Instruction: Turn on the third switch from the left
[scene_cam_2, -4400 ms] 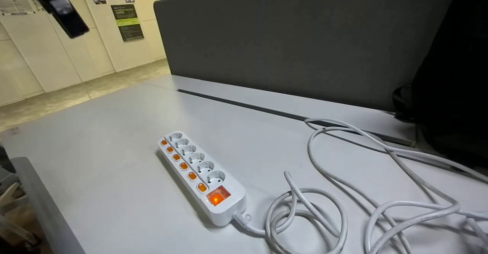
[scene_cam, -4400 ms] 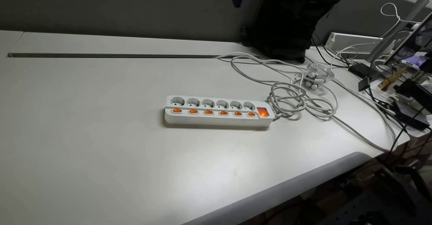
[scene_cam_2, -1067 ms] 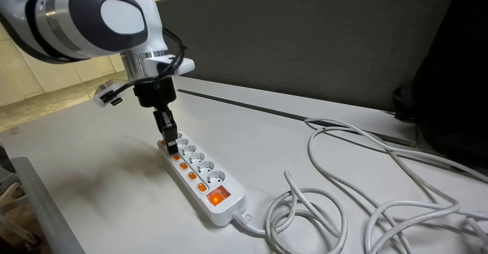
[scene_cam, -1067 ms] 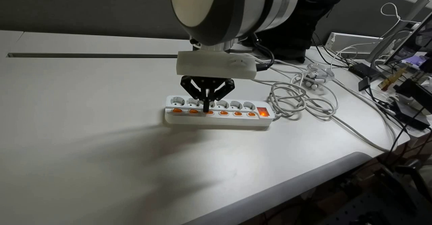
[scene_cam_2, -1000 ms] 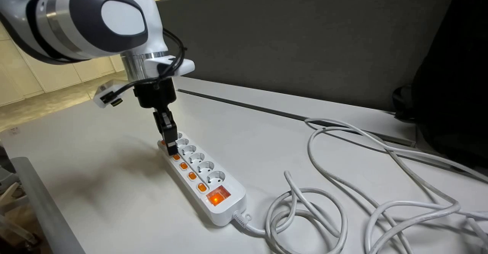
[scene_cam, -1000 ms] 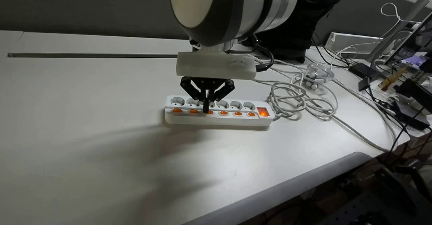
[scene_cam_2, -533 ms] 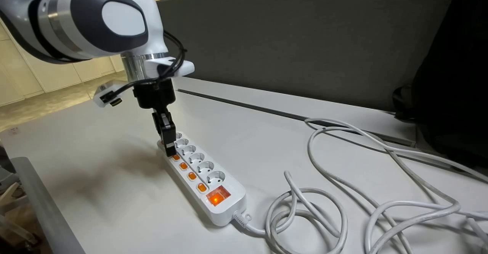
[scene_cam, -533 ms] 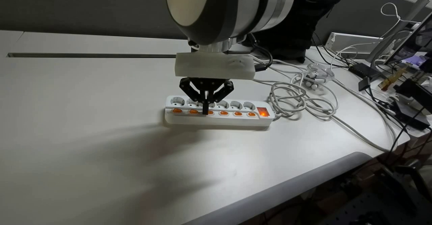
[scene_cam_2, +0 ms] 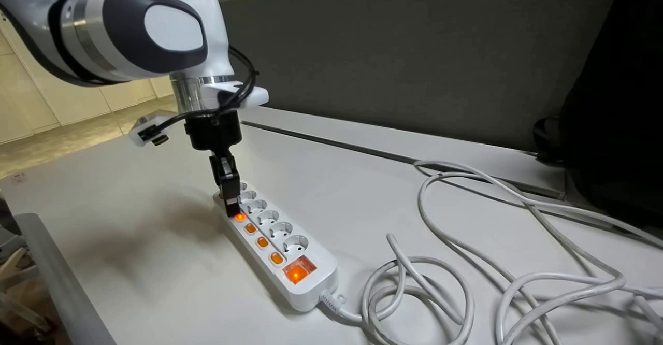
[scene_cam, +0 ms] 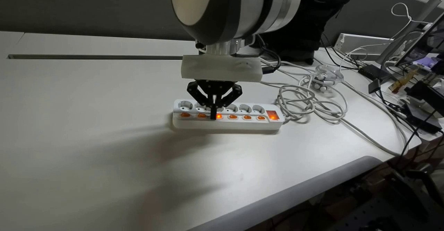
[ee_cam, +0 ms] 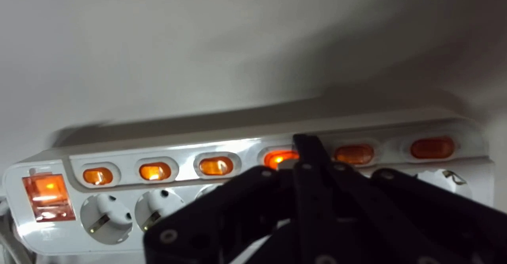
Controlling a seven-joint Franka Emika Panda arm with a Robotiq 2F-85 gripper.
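The white power strip lies flat on the table with its row of orange rocker switches. Bright light shows in the third switch from the left, also glowing in the other exterior angle as the same switch. My gripper points straight down, shut, its fingertips meeting with nothing between them. In the wrist view the gripper covers one end of the glowing third switch; the tips appear to touch it there. The neighbouring small switches on both sides carry no such glow.
A large main switch glows at the corded end of the strip. Coiled grey cable lies beside that end. A black bag stands at the back against the dark partition.
The third switch has lit up; it was dark half a second ago. My gripper came slightly lower, and the strip has shifted a little towards its corded end.
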